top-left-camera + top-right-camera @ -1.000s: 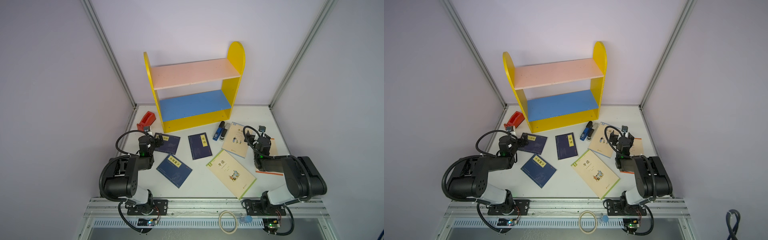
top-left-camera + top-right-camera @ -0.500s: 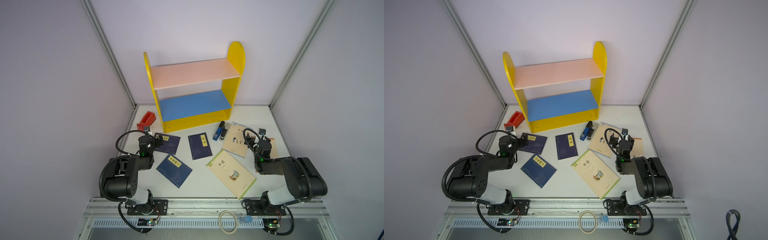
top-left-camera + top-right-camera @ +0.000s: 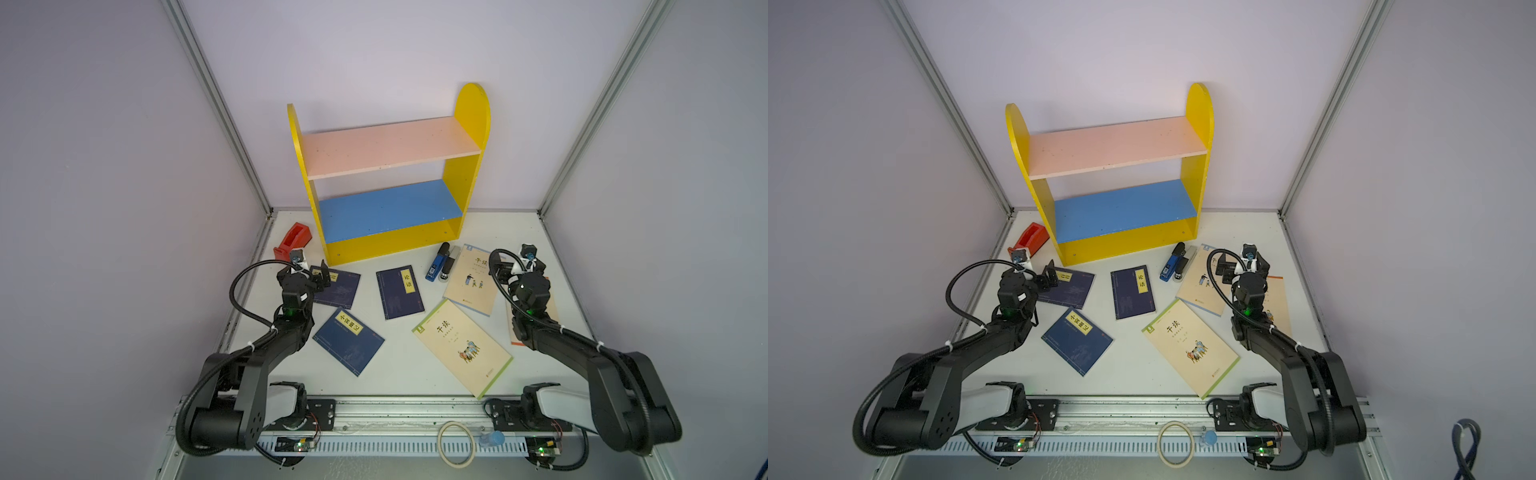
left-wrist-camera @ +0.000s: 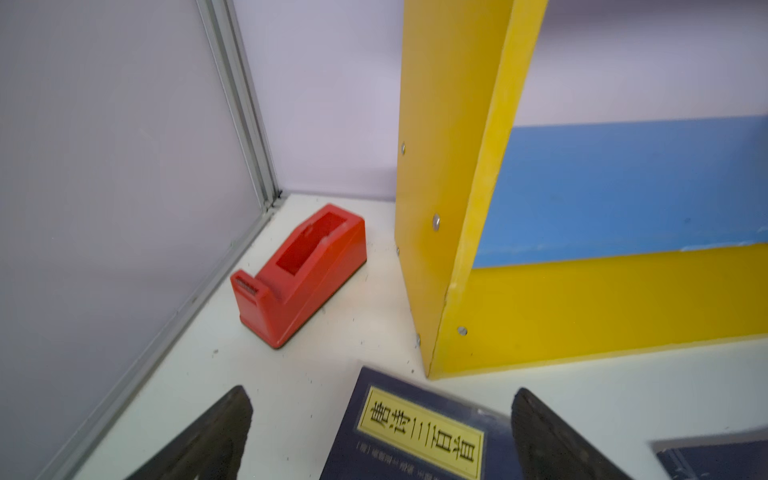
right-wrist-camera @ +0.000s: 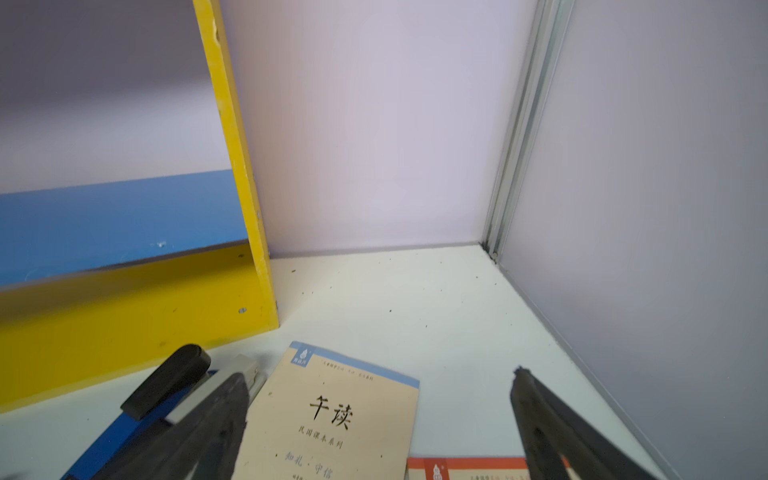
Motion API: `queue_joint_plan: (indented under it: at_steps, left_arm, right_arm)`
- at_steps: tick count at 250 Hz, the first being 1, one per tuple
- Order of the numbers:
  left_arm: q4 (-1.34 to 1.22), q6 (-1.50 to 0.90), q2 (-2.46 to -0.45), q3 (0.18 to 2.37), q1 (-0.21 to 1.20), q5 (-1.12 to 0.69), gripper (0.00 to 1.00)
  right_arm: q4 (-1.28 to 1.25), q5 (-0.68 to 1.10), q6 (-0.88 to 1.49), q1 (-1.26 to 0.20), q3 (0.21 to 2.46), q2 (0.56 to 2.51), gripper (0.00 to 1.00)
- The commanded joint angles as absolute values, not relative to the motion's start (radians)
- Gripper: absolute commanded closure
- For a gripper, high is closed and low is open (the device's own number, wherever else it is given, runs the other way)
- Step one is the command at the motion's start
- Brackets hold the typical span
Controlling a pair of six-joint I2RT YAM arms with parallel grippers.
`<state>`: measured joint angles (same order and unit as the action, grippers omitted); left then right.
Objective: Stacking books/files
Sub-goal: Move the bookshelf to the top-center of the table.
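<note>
Three navy books with yellow labels lie left of centre in both top views: one (image 3: 338, 287) by the shelf, one (image 3: 400, 291) in the middle, one (image 3: 349, 341) nearer the front. Three cream books lie on the right: blue-edged (image 3: 473, 279), green-edged (image 3: 463, 347), and orange-edged (image 3: 1278, 299), the last partly under my right arm. My left gripper (image 3: 322, 274) stands open well above the far corner of the leftmost navy book (image 4: 419, 432). My right gripper (image 3: 517, 268) is open above the blue-edged cream book (image 5: 332, 419) and the orange-edged one (image 5: 465, 467).
A yellow shelf unit (image 3: 390, 243) with pink and blue boards stands at the back. A red tape dispenser (image 3: 293, 241) sits left of it by the wall. A blue-and-black stapler (image 3: 440, 264) lies next to the blue-edged book. A tape ring (image 3: 455, 442) rests on the front rail.
My right gripper has moved a little toward the back, over the cream books. My left gripper has risen, and all the books have stayed put.
</note>
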<state>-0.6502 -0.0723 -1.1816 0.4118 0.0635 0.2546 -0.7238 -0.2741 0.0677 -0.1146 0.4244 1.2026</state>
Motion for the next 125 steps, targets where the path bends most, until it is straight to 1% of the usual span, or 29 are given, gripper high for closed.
queue_joint_plan:
  at_steps: [1, 11, 30, 61, 73, 89, 106, 125]
  left_arm:
    - [-0.344, -0.148, -1.087, 0.485, 0.069, 0.27, 0.0]
    - [-0.287, -0.163, -1.043, 0.503, 0.076, 0.254, 0.0]
    - [-0.186, -0.203, -0.95, 0.531, 0.086, 0.226, 0.0]
    - [-0.005, -0.258, -0.821, 0.605, 0.087, 0.164, 0.0]
    - [0.049, -0.27, -0.788, 0.632, 0.087, 0.154, 0.0]
    - [0.103, -0.285, -0.752, 0.657, 0.087, 0.153, 0.0]
    - [0.174, -0.373, -0.723, 0.679, 0.087, 0.235, 0.0]
    - [0.393, -0.58, -0.718, 0.727, 0.086, 0.435, 0.0]
  right_arm:
    - [-0.562, -0.24, 0.182, -0.119, 0.486, 1.095, 0.01]
    - [-0.513, -0.19, 0.21, -0.119, 0.517, 1.055, 0.01]
    - [-0.367, -0.163, 0.266, -0.117, 0.6, 1.012, 0.01]
    - [-0.165, -0.087, 0.291, -0.114, 0.729, 1.012, 0.01]
    - [-0.147, -0.034, 0.292, -0.112, 0.745, 1.008, 0.01]
    - [-0.224, 0.028, 0.298, -0.111, 0.713, 0.98, 0.01]
    - [-0.302, 0.006, 0.352, -0.111, 0.666, 0.934, 0.01]
    - [-0.349, -0.092, 0.416, -0.106, 0.63, 0.896, 0.01]
